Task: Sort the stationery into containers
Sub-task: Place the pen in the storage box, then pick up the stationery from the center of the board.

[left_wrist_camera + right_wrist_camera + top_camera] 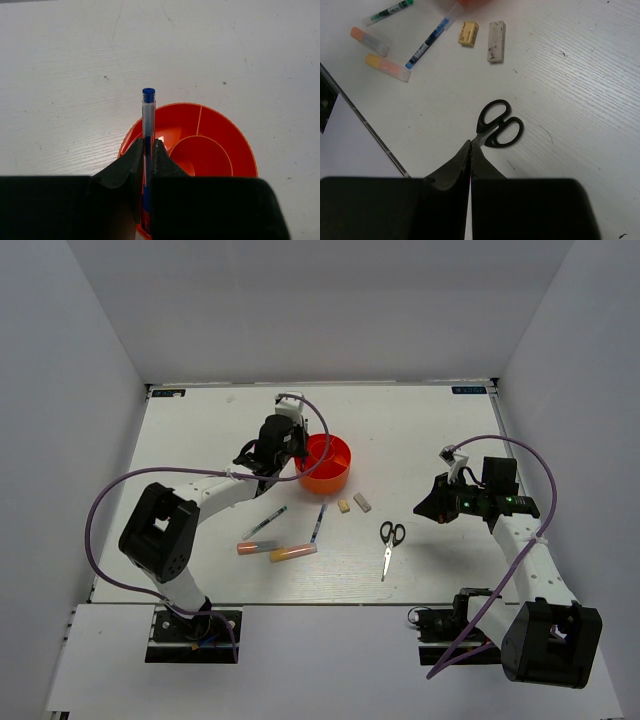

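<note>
My left gripper point(148, 143) is shut on a clear pen with a blue cap point(148, 112), held above the left rim of the round orange organizer point(222, 132). From above, this gripper point(283, 440) sits at the left side of the organizer point(332, 468). My right gripper point(471, 146) is shut and empty, hovering over the black-handled scissors point(499, 125), which lie on the table point(389, 541). Two pens point(266, 525) point(319, 523), two orange markers point(255, 547) point(292, 553) and two erasers point(344, 507) point(363, 503) lie in front of the organizer.
White walls close in the table on three sides. The table's near edge point(367, 127) runs just left of the scissors in the right wrist view. Purple cables loop beside both arms.
</note>
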### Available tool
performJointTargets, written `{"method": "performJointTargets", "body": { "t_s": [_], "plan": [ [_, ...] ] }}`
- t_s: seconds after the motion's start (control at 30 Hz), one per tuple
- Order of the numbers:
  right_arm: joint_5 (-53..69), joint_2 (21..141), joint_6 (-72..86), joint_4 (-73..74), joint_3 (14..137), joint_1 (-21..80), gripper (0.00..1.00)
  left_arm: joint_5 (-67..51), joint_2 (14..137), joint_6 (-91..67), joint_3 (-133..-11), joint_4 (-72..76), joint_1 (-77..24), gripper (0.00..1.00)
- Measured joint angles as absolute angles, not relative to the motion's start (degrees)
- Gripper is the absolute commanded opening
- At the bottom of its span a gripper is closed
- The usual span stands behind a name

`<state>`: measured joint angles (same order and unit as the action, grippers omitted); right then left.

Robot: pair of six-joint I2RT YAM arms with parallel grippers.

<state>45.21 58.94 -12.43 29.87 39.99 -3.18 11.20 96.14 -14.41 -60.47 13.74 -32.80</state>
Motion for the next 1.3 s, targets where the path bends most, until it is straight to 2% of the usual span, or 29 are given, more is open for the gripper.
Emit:
{"method": "performJointTargets", "body": {
  "t_s": [0.1,0.13,0.17,0.2,0.23,0.3,0.37,0.4,0.5,0.6,0.63,0.67,0.7,0.73,0.77,0.8,0.83,0.87,0.9,0.93,0.97,1.0,1.03,1.07,1.1,1.13,1.23,1.27,1.3],
  "plan": [
    [45.2,58.9,-12.3,29.9,40.0,-3.2,0.19,11.2,96.1,-14.4,-60.0,14.1,-32.8,0.10],
    [45.3,58.9,-12.3,29.9,40.0,-3.2,0.24,11.3,96.0,-14.4,-59.5,14.5,-32.8,0.15],
    [45.3,58.9,-12.3,29.9,40.0,-3.2,0.28,11.3,95.9,-14.5,-58.7,15.1,-32.8,0.27],
    [45.4,58.9,-12.4,29.9,40.0,-3.2,0.31,11.4,95.6,-14.6,-57.8,15.3,-32.8,0.30],
    [45.5,58.9,-12.5,29.9,40.0,-3.2,0.32,11.5,95.4,-14.7,-57.1,15.3,-32.8,0.32],
    [45.6,58.9,-12.6,29.9,40.0,-3.2,0.32,11.6,95.3,-14.6,-56.3,14.8,-32.8,0.44],
    [45.6,58.9,-12.7,29.9,40.0,-3.2,0.32,11.6,95.2,-14.8,-56.2,14.3,-32.8,0.47],
    [45.6,58.9,-12.7,29.9,40.0,-3.2,0.32,11.6,95.0,-14.8,-56.2,14.1,-32.8,0.52],
    [45.6,58.9,-12.7,29.9,40.0,-3.2,0.34,11.6,94.1,-14.8,-56.2,13.3,-32.8,0.55],
    [45.6,58.9,-12.7,29.9,40.0,-3.2,0.34,11.6,92.6,-14.7,-56.2,12.8,-32.8,0.55],
    [45.6,58.9,-12.7,29.9,40.0,-3.2,0.34,11.6,91.7,-14.6,-56.2,12.5,-32.8,0.49],
    [45.6,58.9,-12.7,29.9,40.0,-3.2,0.58,11.6,90.8,-14.6,-56.2,12.0,-32.9,0.39],
    [45.6,58.9,-12.4,30.0,40.0,-3.2,0.77,11.6,89.8,-14.7,-56.2,11.3,-33.1,0.27],
    [45.4,58.9,-12.5,30.1,40.0,-3.2,0.90,11.7,88.2,-14.5,-56.2,10.2,-33.3,0.07],
    [45.3,58.9,-12.6,30.0,40.0,-3.2,0.90,11.7,86.5,-14.5,-56.2,8.9,-33.6,0.01],
    [45.1,58.9,-13.0,29.9,40.0,-3.2,0.90,11.8,84.6,-14.1,-56.2,7.1,-34.0,0.00],
    [45.1,58.8,-13.3,29.9,40.0,-3.2,0.90,11.8,82.5,-13.7,-56.8,3.6,-34.6,0.00],
    [45.1,58.8,-13.3,29.9,40.0,-3.2,0.84,11.7,80.5,-13.6,-57.2,0.2,-35.0,0.03],
    [45.0,58.6,-13.6,29.9,40.0,-3.2,0.38,11.6,78.1,-13.7,-58.0,-4.1,-35.5,0.10],
    [45.0,58.4,-14.2,29.9,40.0,-3.2,0.15,11.1,76.1,-13.5,-59.0,-9.0,-35.9,0.21],
    [45.1,58.2,-14.2,29.9,40.0,-3.2,0.00,10.4,74.3,-12.9,-59.7,-13.1,-36.2,0.41],
    [45.2,57.9,-14.5,30.1,40.0,-3.2,0.00,9.7,72.9,-12.0,-60.4,-17.2,-36.4,0.47],
    [45.2,57.8,-14.5,30.1,40.0,-3.2,0.05,9.1,71.8,-11.4,-60.7,-21.1,-36.4,0.56],
    [45.2,57.8,-14.4,30.1,40.0,-3.2,0.19,8.6,71.2,-10.5,-60.7,-24.7,-36.4,0.58],
    [45.3,57.8,-14.6,30.0,40.0,-3.2,0.42,8.1,71.0,-9.5,-60.7,-28.6,-36.3,0.60],
    [45.3,57.8,-14.4,30.1,40.0,-3.2,0.47,7.3,71.3,-8.4,-60.4,-31.6,-36.0,0.60],
    [45.5,57.9,-15.3,30.0,40.0,-3.2,0.49,3.7,73.7,-5.5,-58.2,-37.2,-34.4,0.54],
    [45.6,58.1,-15.4,30.0,40.0,-3.2,0.49,2.4,75.0,-4.6,-57.4,-38.4,-33.6,0.46],
    [45.6,58.4,-15.5,30.0,40.0,-3.2,0.44,1.2,76.4,-3.9,-56.7,-39.3,-32.8,0.43]
  ]
}}
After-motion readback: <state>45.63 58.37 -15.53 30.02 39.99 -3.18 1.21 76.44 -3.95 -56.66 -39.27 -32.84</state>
